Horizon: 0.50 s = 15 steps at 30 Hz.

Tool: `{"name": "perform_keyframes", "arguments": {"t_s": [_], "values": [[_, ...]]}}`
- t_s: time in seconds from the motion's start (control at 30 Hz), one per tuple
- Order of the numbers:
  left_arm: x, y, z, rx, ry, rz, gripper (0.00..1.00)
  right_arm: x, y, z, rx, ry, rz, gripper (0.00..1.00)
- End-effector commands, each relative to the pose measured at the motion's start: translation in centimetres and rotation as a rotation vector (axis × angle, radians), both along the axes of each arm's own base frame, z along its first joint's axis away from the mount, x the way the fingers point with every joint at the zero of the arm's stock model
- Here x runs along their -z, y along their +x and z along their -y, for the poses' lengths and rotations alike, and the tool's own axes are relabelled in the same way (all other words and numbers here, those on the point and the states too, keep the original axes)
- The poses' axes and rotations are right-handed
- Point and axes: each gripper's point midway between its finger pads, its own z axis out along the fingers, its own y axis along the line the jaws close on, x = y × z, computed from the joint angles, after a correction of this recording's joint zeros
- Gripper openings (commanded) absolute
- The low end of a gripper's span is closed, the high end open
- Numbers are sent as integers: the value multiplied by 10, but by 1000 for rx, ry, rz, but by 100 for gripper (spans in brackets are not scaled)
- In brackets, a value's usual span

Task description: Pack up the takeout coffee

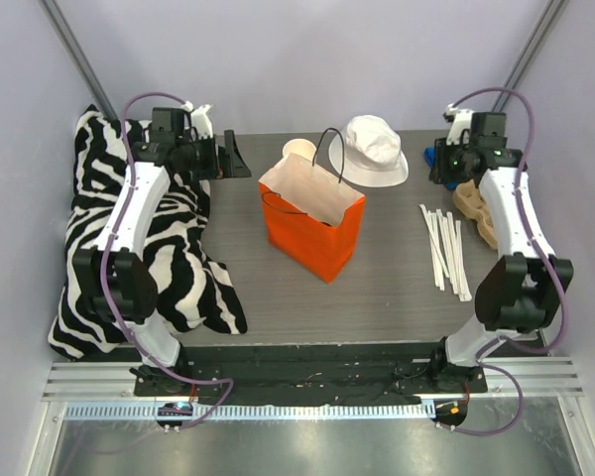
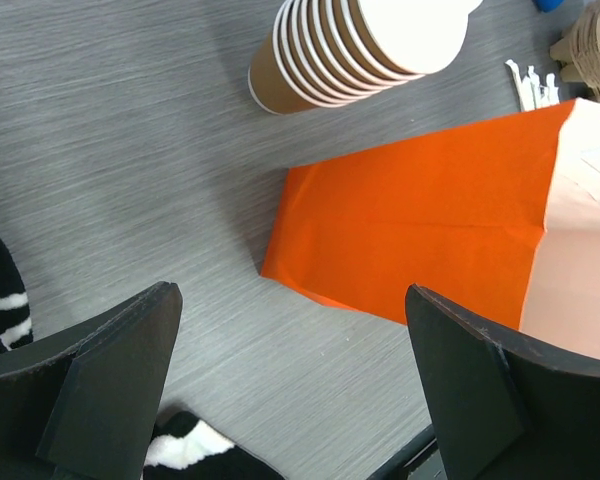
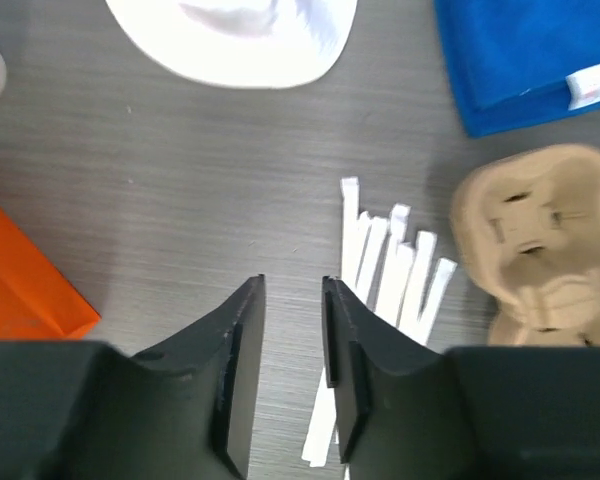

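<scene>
The takeout coffee with its black lid shows in no view. An orange paper bag [image 1: 312, 233] stands open mid-table; it also shows in the left wrist view [image 2: 410, 230] and the right wrist view [image 3: 20, 280]. My left gripper [image 1: 233, 157] [image 2: 290, 300] is wide open and empty, high over the table left of the bag. My right gripper [image 1: 446, 169] [image 3: 293, 285] is empty, with its jaws a narrow gap apart, above the table beside white straws [image 3: 390, 270].
A stack of lidless paper cups [image 1: 299, 151] [image 2: 330, 50] stands behind the bag. A white bucket hat [image 1: 374, 149], a blue cloth [image 3: 520, 60] and pulp cup carriers [image 1: 476, 210] [image 3: 530, 240] lie at the back right. A zebra-print cloth [image 1: 178, 258] covers the left side.
</scene>
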Motion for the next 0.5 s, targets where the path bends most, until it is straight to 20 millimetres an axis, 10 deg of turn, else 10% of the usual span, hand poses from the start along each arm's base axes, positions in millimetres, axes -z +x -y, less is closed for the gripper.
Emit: {"name": "perform_keyframes", "arguments": {"t_s": [0.0, 0.27, 0.47], "values": [[-31, -10, -2, 19, -11, 96, 100, 64, 13, -12, -94, -61, -155, 41], [-24, -24, -4, 59, 28, 48, 100, 113, 65, -8, -147, -127, -221, 42], [-19, -25, -3, 73, 30, 20, 100, 154, 68, 0, -150, -148, -313, 43]]}}
